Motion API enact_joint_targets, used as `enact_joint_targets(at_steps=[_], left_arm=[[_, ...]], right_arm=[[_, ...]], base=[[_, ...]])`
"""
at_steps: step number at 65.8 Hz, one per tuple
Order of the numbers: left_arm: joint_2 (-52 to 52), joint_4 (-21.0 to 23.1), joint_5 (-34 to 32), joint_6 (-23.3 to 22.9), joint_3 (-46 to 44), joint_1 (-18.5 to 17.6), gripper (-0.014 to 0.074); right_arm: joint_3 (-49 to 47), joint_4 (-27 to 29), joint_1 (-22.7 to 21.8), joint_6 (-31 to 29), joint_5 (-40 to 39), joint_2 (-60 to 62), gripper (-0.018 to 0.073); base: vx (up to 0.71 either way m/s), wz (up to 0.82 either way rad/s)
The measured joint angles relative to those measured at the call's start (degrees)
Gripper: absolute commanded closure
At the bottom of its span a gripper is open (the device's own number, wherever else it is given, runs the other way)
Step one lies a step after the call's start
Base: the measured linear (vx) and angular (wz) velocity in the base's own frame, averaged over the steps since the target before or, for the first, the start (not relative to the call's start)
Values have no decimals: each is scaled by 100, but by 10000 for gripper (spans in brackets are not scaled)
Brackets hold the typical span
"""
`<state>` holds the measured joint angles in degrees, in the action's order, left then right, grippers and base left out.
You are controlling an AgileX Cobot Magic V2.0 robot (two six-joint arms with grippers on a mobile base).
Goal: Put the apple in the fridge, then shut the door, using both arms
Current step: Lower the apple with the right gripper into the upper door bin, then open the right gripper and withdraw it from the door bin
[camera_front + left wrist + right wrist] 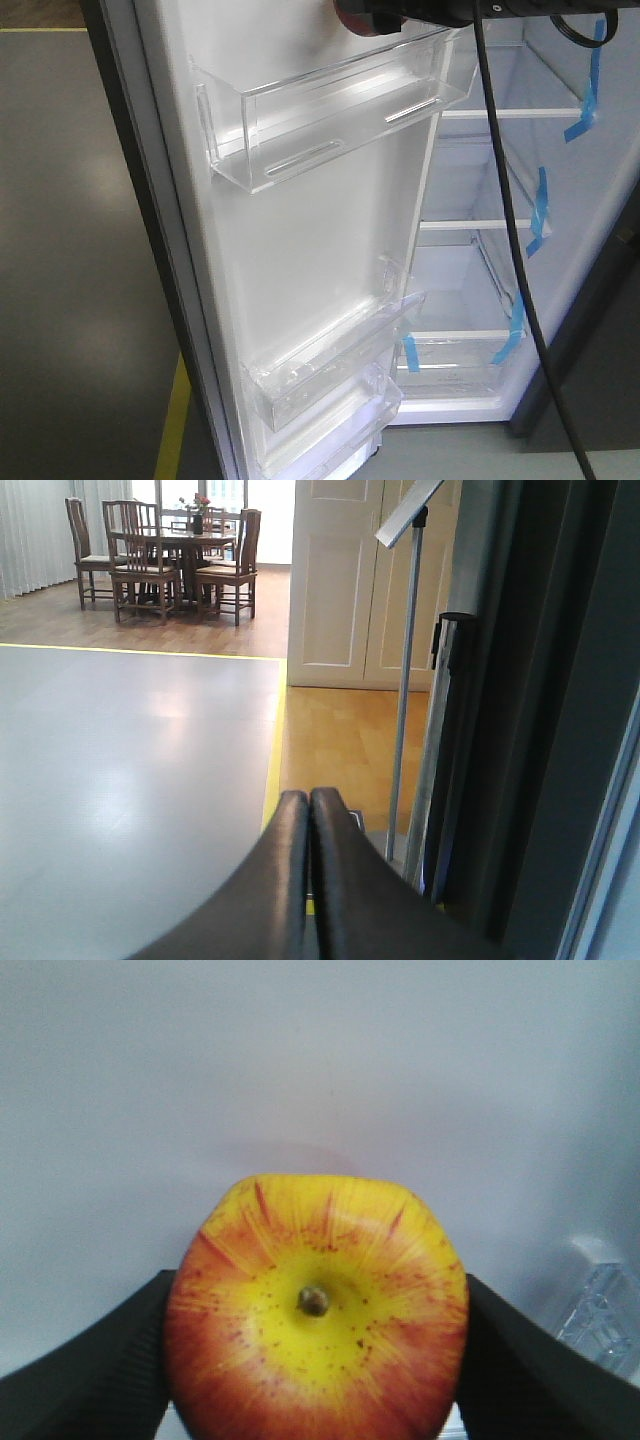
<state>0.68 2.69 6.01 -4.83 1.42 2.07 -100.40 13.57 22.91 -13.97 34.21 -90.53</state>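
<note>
Starting at the left, the tall fridge door [300, 240], dark grey outside with a white inner liner, stands wide open and shows its clear plastic door bins [330, 110]. In the left wrist view, the left arm's jaws are pressed together with nothing between them. They hang beside the door's dark outer edge, above the grey floor [130, 780] with its yellow line [272, 750], and a chrome stanchion post [403, 680] stands just beyond. Further right, the dark-grey fridge [470, 270] shows its white interior, where white-edged shelves [510, 112] carry blue tape strips [541, 205]. The right arm's jaws are clamped on either side of the round apple [315, 1330], red with yellow-orange streaks. Its stem faces the camera and a plain white surface lies close behind it. In the front view the apple peeks in at the very top edge, above the upper bin. By my reading, the apple is at the fridge but not yet set down. Releasing it, pulling the arm clear and closing the door all remain, and the left arm looks placed for that push.
</note>
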Motion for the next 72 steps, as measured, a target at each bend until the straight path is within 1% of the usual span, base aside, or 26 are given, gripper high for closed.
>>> enact_joint_targets(at_steps=[8,15,32,39,61,72], left_arm=[[0,0,0,0,0,0,602],[0,0,0,0,0,0,602],[0,0,0,0,0,0,602],[0,0,0,0,0,0,602],[0,0,0,0,0,0,602],[0,0,0,0,0,0,602]], right_arm=[[0,-21,0,0,0,-55,195],[0,-27,0,0,6,-60,167],[0,-31,0,0,18,-60,10],[-4,-31,0,0,1,-60,-24],[-12,-31,0,0,34,-5,-29],[-12,-121,0,0,424,324,-15]], base=[[0,0],[0,0],[0,0],[0,0],[0,0],[0,0]])
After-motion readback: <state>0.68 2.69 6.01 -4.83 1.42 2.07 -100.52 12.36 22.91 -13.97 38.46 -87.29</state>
